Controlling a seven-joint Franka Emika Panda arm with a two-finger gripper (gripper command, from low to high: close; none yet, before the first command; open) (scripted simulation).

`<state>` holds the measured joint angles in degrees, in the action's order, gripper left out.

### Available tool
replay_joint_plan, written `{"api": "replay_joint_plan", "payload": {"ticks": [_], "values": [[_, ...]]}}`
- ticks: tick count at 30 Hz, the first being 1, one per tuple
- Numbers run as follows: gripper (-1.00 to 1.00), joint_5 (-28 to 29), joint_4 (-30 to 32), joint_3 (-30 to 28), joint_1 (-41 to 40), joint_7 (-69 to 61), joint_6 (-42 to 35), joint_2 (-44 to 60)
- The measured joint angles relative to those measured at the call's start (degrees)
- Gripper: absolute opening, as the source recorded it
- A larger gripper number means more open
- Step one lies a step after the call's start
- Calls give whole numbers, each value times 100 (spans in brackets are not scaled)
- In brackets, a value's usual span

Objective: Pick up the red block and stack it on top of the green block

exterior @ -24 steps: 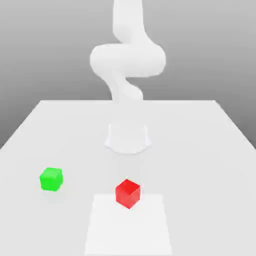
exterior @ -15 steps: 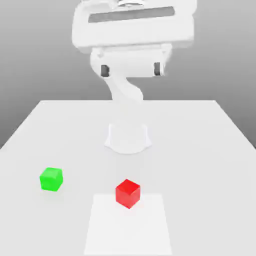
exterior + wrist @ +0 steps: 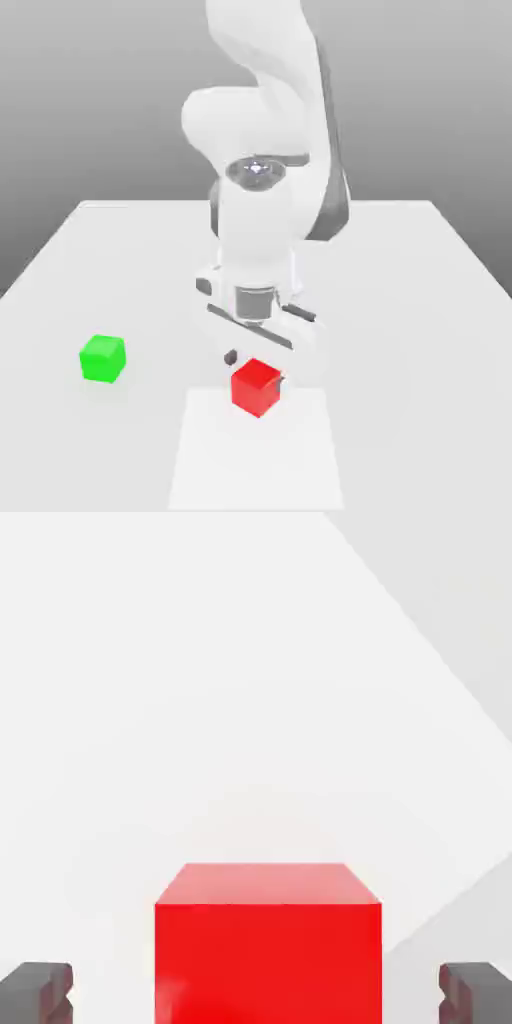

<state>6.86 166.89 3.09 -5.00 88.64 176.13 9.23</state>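
Observation:
The red block rests on the white table, at the far edge of a paler square patch. My gripper has come down right over it and is open, one dark fingertip showing just off the block's upper left corner. In the hand view the red block sits between the two fingertips, with a clear gap on each side and no contact. The green block stands alone toward the exterior view's left, well apart from the gripper.
The white table stretches wide on both sides of the arm. A paler square patch lies at the front centre. The arm's bulky white links rise directly behind the red block.
The hand has dropped from high above the table to just over the red block and turned, its fingers now straddling the block. Both blocks stay where they were.

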Motion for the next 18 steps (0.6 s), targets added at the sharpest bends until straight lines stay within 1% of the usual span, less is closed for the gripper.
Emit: {"api": "replay_joint_plan", "payload": {"ticks": [7,8,11,14,16,18], "values": [[-100,30,-3,-41,36,27,36,32],[-100,-34,14,29,-13,-16,-78,-100],[-100,-471,91,207,-55,-322,-552,-656],[-100,-762,181,194,30,-532,-1069,-1261],[-100,-812,216,108,-53,-487,-1351,-1576],[-100,-738,197,-97,-390,-189,-1519,-1725]]}}
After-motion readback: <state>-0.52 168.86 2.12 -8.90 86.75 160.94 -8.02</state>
